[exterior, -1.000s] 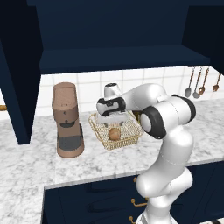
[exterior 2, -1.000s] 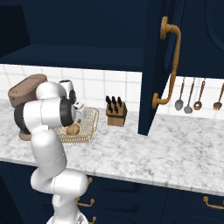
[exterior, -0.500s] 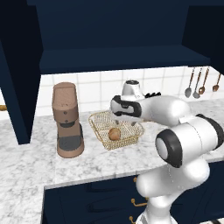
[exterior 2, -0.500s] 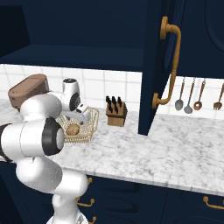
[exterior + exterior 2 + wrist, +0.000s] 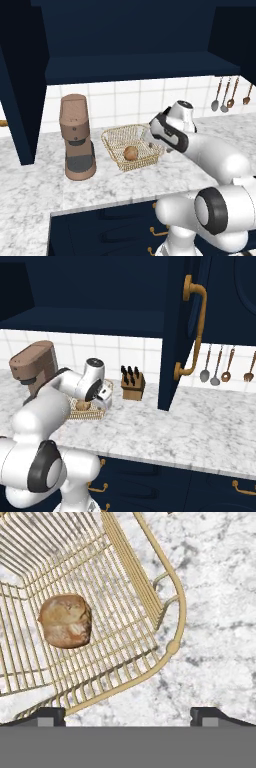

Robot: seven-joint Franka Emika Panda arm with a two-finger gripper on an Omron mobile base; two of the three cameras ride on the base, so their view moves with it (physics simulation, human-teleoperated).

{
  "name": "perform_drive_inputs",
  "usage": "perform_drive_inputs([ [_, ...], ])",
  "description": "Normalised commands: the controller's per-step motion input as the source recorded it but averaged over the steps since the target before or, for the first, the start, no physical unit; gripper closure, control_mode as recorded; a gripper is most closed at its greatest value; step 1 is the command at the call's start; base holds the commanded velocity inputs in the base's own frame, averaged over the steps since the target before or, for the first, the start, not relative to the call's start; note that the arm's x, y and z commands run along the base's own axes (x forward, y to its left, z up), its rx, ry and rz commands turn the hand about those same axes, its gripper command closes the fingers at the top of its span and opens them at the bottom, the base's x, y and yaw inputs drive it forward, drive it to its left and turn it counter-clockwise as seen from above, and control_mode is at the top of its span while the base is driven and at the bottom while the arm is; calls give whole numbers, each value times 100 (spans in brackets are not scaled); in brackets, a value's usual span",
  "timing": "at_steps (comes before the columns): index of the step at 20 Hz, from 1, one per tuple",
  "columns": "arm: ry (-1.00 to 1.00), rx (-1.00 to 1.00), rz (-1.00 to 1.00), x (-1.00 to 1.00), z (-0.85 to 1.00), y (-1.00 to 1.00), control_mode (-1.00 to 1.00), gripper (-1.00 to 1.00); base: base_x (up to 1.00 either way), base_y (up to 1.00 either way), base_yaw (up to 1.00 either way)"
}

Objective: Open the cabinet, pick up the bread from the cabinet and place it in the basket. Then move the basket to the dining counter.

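One bread (image 5: pixel 131 153) roll and one basket (image 5: pixel 116 138) are being shown, together with one brown coffee machine (image 5: pixel 76 137), one knife block (image 5: pixel 132 385) and a row of hanging utensils (image 5: pixel 230 93). The bread is being carried inside the basket, on the mesh floor, slightly toward the front rim. The basket is being supported by the marble counter (image 5: pixel 35 185), just beside the coffee machine and apart from it.

The gripper (image 5: pixel 128 714) is being held with its jaws spread as wide as they go, and nothing is being gripped between them. In the hand view the two fingertips (image 5: pixel 49 716) are being presented above one rounded corner of the basket rim, with the bread lying farther in; contact with the wire cannot be told. In the left base view the gripper is being positioned at the right side of the basket.

The cabinet (image 5: pixel 190 331) is being displayed with its doors swung open, a curved brass handle facing the right base view. White wall tiles are being shown behind the counter, and navy drawers with brass pulls are being shown below it.
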Motion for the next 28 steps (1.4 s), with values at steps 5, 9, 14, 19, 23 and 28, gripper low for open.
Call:
perform_drive_inputs([
  [5, 0, 0, -9, 2, 0, -30, -100, -100, 0, 0, 0],
  [9, 10, 12, -18, 41, -1, -50, -100, -100, 0, 0, 0],
  [14, 4, 4, -16, 30, -23, -15, -100, -100, 0, 0, 0],
  [19, 5, 0, -9, 27, -22, 0, -100, -100, 0, 0, 0],
  [23, 5, 0, -7, 22, -24, 2, -100, -100, 0, 0, 0],
  [28, 4, 0, -2, 22, -15, 14, -100, -100, 0, 0, 0],
])
